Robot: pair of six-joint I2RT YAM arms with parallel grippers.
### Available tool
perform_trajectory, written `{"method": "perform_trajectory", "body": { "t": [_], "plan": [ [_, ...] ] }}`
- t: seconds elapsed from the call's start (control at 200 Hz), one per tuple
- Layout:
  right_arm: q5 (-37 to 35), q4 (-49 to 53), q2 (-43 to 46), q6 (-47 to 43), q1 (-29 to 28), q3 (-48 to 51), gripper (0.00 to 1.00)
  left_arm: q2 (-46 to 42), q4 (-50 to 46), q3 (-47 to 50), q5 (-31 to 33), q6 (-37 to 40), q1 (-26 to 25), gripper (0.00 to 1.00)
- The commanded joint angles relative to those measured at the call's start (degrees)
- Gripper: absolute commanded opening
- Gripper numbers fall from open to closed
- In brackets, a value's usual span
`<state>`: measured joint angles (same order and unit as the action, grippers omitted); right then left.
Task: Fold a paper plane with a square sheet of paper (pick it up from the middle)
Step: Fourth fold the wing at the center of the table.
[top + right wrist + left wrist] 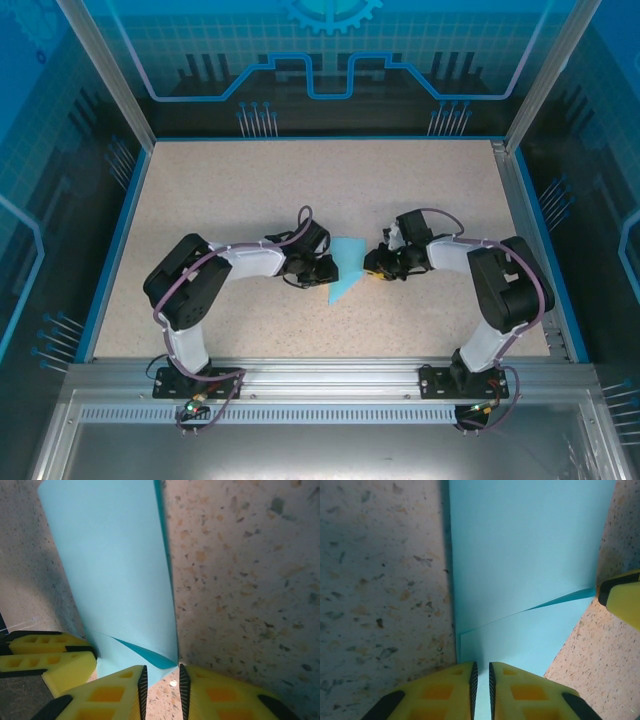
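At frame centre in the top view, on the speckled worktop (250,190): one sheet (347,268), light blue, partly folded, with a loose flap over the lower layer. I log it between the two hands.

- Left hand (481,667): jaws all but together, with a sliver of blue in the slit. I read it as poised over the sheet's near edge.
- Right hand (162,672): jaws parted a little, straddling the folded corner at the lower middle of its frame. Worktop shows in the gap, so I judge it unclamped.

Risks, as I judge them:
- Once one edge is pinned, any pull from the other side could tear the thin paper or drag the crease off line.
- The raised flap could spring back if I press it unevenly.
- If I close the right hand off the corner, it may crumple the corner rather than catch it.
- The hands sit close together, so they could knock each other.

Hard to make out:
- The sheet's edge under the left pads is cut off at the bottom of the frame.
- In the top view both hands cover the sheet's sides.
- I cannot tell whether the sheet lies flat or is partly lifted, nor how sharp the crease is.
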<state>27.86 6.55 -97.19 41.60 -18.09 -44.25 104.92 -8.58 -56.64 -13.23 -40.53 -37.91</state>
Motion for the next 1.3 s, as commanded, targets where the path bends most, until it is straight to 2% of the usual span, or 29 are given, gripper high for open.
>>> {"method": "perform_trajectory", "body": {
  "t": [0.0,0.155,0.26,0.39,0.58,0.77,1.295],
  "plan": [
    [-0.6,0.5,2.8,0.2,-0.8,-0.5,0.23,1.0,-1.9,-1.1,1.4,1.9,0.6,0.19],
    [0.2,-1.6,5.1,-0.2,-1.8,0.4,0.17,1.9,-1.7,-1.0,0.5,1.8,0.6,0.18],
    [2.4,-3.8,3.0,0.6,-3.3,0.4,0.13,1.9,-1.7,-0.5,0.7,1.9,0.6,0.18],
    [2.0,-6.2,-0.1,1.3,-4.4,1.0,0.12,1.8,-2.5,-0.2,0.8,2.4,0.6,0.18],
    [0.7,-9.6,-3.4,0.4,-2.5,2.9,0.12,1.7,-2.5,0.6,1.3,2.3,0.6,0.17],
    [2.2,-12.3,-4.3,0.8,0.5,5.0,0.12,2.2,-2.0,1.5,1.4,2.2,0.6,0.15],
    [0.5,-9.2,-4.0,1.5,4.7,3.0,0.14,2.8,-2.2,2.5,2.0,3.0,0.6,0.15]
  ]
}}
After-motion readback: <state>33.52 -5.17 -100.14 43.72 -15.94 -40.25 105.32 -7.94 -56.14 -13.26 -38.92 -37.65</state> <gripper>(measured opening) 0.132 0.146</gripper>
